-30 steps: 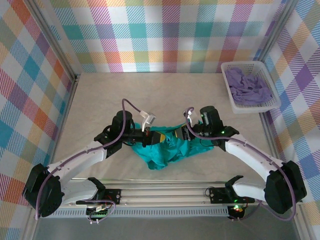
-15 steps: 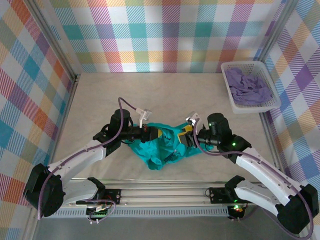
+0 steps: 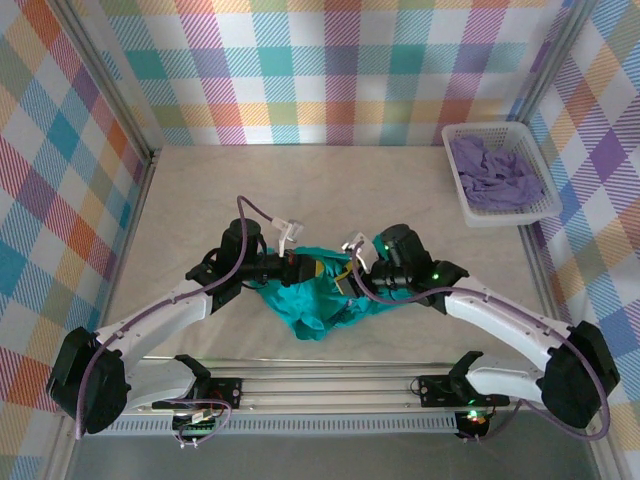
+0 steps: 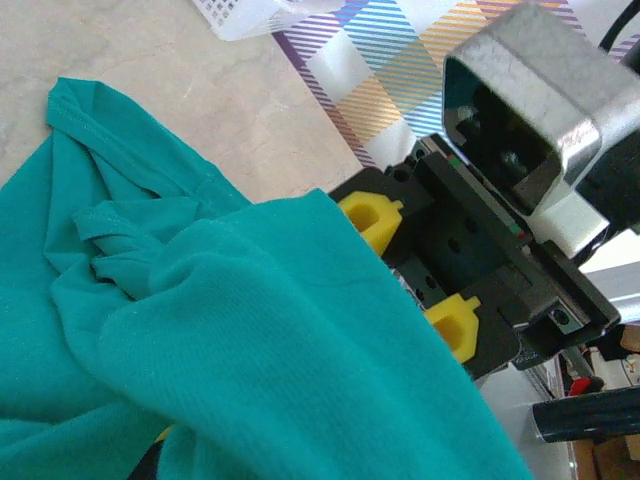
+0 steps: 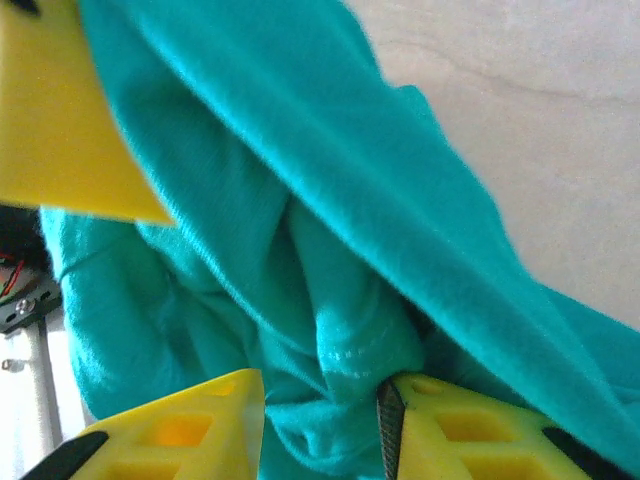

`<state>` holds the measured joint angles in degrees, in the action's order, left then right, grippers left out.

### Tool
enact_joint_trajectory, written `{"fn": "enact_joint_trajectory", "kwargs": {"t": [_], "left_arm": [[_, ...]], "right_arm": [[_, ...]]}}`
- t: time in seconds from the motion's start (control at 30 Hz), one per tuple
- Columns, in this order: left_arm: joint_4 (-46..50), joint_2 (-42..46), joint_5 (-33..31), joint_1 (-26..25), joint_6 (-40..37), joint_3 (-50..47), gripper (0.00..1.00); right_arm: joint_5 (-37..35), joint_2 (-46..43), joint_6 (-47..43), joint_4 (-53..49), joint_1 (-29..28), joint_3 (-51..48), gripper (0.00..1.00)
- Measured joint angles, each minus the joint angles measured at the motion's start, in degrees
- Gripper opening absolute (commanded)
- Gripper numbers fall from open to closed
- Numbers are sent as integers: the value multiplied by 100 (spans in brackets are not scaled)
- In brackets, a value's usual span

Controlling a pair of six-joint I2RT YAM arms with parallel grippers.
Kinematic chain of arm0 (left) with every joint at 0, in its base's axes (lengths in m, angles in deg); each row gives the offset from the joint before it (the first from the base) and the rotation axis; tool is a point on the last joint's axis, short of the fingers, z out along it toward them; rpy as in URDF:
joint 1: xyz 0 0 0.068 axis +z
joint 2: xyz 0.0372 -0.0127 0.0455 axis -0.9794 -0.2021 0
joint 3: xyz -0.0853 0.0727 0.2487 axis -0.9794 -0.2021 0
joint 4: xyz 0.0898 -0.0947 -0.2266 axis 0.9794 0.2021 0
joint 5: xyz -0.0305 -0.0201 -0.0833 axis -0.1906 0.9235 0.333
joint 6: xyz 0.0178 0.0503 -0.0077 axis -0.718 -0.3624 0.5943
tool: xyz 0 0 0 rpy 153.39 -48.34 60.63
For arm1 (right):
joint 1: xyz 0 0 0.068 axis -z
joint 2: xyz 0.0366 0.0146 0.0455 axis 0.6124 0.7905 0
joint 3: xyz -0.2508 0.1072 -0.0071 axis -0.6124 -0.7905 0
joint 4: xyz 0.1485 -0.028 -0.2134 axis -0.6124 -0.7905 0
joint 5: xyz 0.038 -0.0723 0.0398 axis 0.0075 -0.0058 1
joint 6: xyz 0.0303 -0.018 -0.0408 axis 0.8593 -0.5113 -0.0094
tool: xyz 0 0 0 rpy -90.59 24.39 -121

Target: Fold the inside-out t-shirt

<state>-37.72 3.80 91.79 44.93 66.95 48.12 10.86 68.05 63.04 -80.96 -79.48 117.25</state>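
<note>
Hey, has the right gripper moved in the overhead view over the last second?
Yes. The right gripper has shifted left, farther from the white basket at the right wall and closer to the left gripper above the teal t-shirt.

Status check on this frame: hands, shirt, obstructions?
Left hand shut on t-shirt. Right hand open around a fold. T-shirt bunched, unfolded, between the hands. Basket with purple garment far right, aside.

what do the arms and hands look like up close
the left arm and right arm have white shells, black joints and a purple cable each. the left hand and right hand are black with blocky yellow fingers. small green lights glow on the right arm.
</note>
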Motion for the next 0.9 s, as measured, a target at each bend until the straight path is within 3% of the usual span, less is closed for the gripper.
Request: {"fn": "enact_joint_trajectory", "kwargs": {"t": [0.07, 0.33, 0.53, 0.73, 0.83, 0.9], "left_arm": [[0, 0, 0, 13, 0, 0, 0], [2, 0, 0, 24, -2, 0, 0], [212, -2, -214, 24, -74, 33, 0], [627, -330, -804, 24, -210, 319, 0], [719, -601, -1003, 24, -229, 396, 7], [804, -708, -1158, 24, -258, 420, 18]], "right_arm": [[-61, 74, -2, 2, 0, 107, 33], [-168, 197, -140, -13, 0, 170, 1], [-116, 109, -149, -133, 0, 173, 0], [664, -245, -74, -308, 0, 404, 0], [1226, -326, 144, -131, 0, 544, 0], [1521, -321, 350, 59, 15, 546, 0]]}}
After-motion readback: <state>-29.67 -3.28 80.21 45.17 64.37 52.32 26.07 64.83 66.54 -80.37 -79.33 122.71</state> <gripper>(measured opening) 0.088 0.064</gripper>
